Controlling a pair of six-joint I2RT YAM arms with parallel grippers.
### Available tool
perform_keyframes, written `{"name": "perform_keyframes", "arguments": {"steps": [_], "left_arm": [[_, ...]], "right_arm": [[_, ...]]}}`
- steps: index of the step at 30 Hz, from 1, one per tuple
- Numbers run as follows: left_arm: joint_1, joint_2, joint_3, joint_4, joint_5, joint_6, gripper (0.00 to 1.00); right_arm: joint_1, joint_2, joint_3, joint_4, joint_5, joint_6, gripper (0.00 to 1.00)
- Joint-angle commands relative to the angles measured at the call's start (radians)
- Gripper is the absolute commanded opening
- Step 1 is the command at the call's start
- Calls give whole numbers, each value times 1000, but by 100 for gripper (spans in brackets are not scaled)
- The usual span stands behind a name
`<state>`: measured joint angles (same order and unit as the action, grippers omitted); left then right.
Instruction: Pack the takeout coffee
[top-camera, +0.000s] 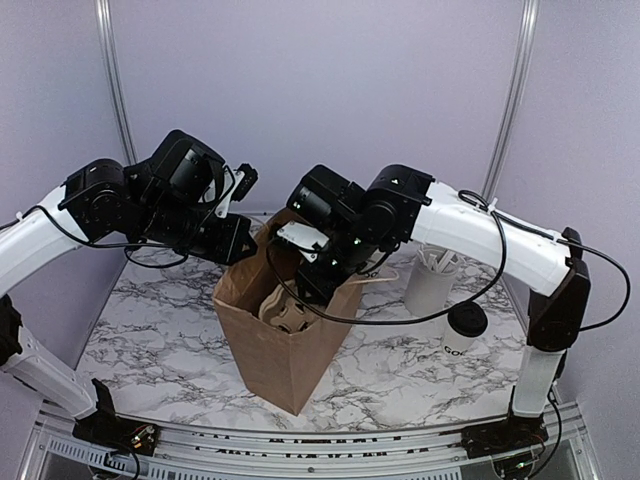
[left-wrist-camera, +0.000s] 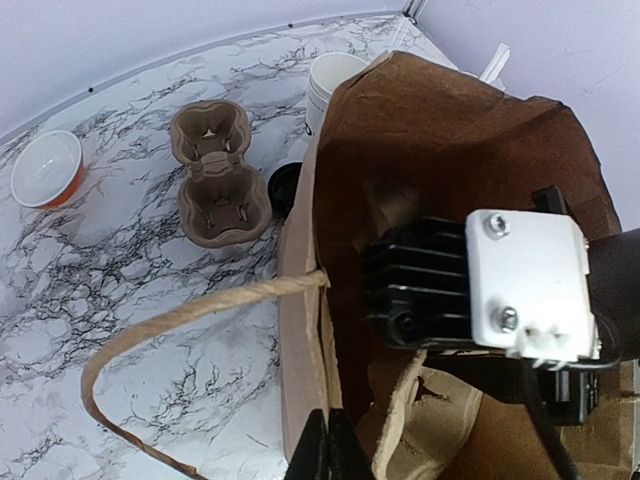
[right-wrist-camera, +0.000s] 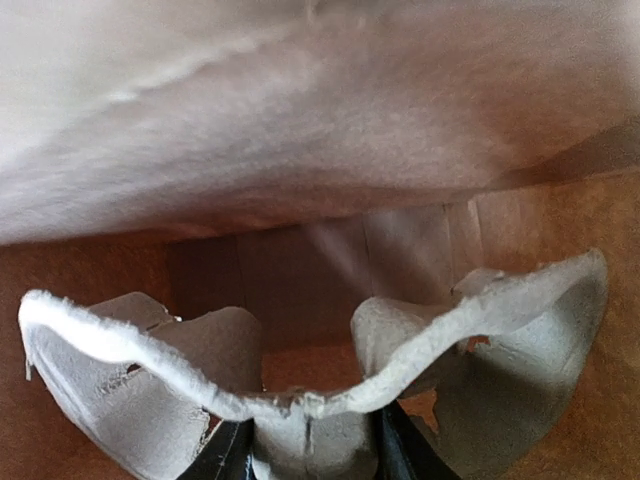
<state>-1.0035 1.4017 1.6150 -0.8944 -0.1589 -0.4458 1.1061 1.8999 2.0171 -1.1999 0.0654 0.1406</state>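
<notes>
The takeout coffee (top-camera: 466, 326), a white cup with dark lettering and a black lid, stands on the table right of the brown paper bag (top-camera: 285, 355). My left gripper (top-camera: 246, 246) is shut on the bag's back-left rim (left-wrist-camera: 305, 330); its fingertips (left-wrist-camera: 335, 455) pinch the paper edge. My right gripper (right-wrist-camera: 310, 455) reaches down into the bag's mouth, shut on a pulp cup carrier (right-wrist-camera: 300, 405) that it holds upright inside. The carrier (top-camera: 283, 310) shows in the bag's opening from above. The bag's floor lies below the carrier.
A tall white cylinder with utensils (top-camera: 432, 282) stands behind the coffee. Behind the bag lie a second pulp carrier (left-wrist-camera: 215, 175), an orange-sided bowl (left-wrist-camera: 45, 168), stacked white cups (left-wrist-camera: 330, 85) and a black round piece (left-wrist-camera: 285, 185). The bag's paper handle (left-wrist-camera: 190, 320) loops outward.
</notes>
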Motion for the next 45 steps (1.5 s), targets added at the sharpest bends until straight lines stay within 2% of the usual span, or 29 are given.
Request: {"name": "perform_keyframes", "arguments": {"steps": [1,13,21,26,33,45], "left_arm": [[-11,-12,36,-2,-32,4,0],[-21,-13,26,6,-19,20,0],[-21,-14,20,9,-14,20,0],[-21,-15,17,12,-11,17,0],[-20,-15,19,11,-8,15,0],[-22,-19,16,11,4,10,0]], "right_arm": [[5,51,32,-74,-1,-19,38],[4,84,72,-89,11,-11,38],[4,85,86,-91,11,-11,42],[5,81,95,-87,14,-11,47],[5,69,105,-73,4,-10,60],[6,40,124,-40,-13,-5,76]]}}
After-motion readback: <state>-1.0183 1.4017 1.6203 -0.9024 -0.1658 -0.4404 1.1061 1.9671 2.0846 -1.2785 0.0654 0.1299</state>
